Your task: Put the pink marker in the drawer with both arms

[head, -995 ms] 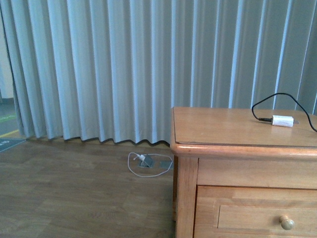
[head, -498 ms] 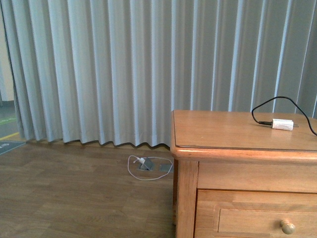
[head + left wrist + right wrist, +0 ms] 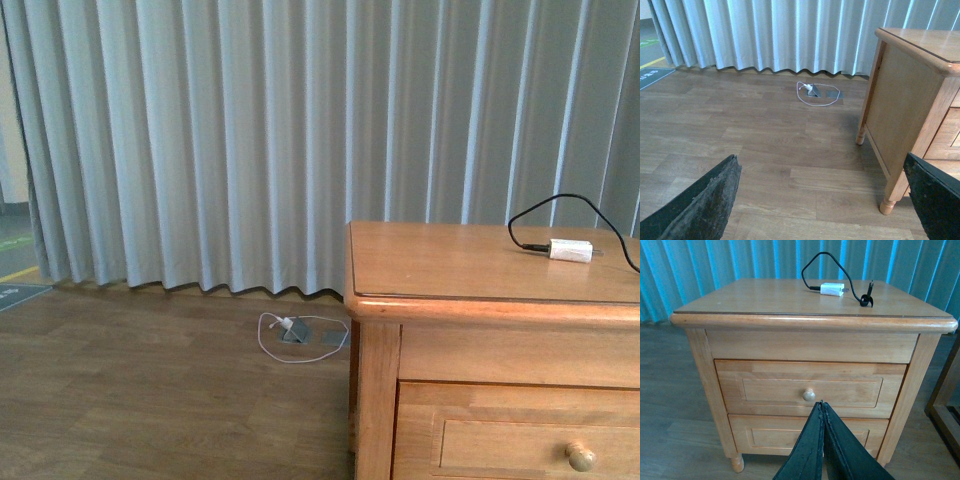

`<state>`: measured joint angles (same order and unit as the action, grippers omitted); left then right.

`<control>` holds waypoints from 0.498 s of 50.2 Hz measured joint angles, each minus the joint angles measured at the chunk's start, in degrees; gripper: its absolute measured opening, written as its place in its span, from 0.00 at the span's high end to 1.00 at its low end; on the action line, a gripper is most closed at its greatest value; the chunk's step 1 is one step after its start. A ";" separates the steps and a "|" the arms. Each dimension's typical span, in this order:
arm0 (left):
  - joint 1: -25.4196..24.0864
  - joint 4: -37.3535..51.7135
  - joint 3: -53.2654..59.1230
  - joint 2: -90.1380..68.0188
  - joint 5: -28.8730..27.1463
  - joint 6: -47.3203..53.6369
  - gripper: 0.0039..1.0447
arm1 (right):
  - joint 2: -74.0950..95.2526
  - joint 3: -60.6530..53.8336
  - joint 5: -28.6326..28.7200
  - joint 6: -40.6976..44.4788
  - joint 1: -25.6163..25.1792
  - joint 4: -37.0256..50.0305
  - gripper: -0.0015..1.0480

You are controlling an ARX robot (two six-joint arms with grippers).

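Grey curtains point(image 3: 250, 140) hang behind your wooden nightstand point(image 3: 810, 340), whose drawer point(image 3: 810, 388) sits closed. Your left hand point(image 3: 825, 200) is spread wide above the floor point(image 3: 765, 140); your right hand point(image 3: 823, 407) is pressed together before the knob point(image 3: 809, 394).

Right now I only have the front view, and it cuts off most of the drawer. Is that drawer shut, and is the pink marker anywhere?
Observer: The right wrist view shows the whole drawer, and it is shut flush.
Operator: And the marker?
Observer: No pink marker shows in any view. The cabinet top holds only a corded white plug.
Operator: Where are the arms?
Observer: The right fingers are pressed together, pointing toward the knob. The left fingers are spread wide over the floor beside the cabinet.
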<state>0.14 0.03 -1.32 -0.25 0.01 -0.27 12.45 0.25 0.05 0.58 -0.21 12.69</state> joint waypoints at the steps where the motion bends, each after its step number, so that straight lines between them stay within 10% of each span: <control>1: 0.00 0.00 0.00 0.00 0.00 0.02 0.05 | -0.42 0.00 0.00 0.00 0.00 -0.48 0.98; 25: 0.00 0.00 0.00 0.00 -0.02 0.02 0.05 | -12.20 0.07 0.00 0.00 0.02 -12.61 0.98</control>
<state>0.14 0.03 -1.32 -0.25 -0.01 -0.25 0.25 0.32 0.05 0.58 -0.19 0.08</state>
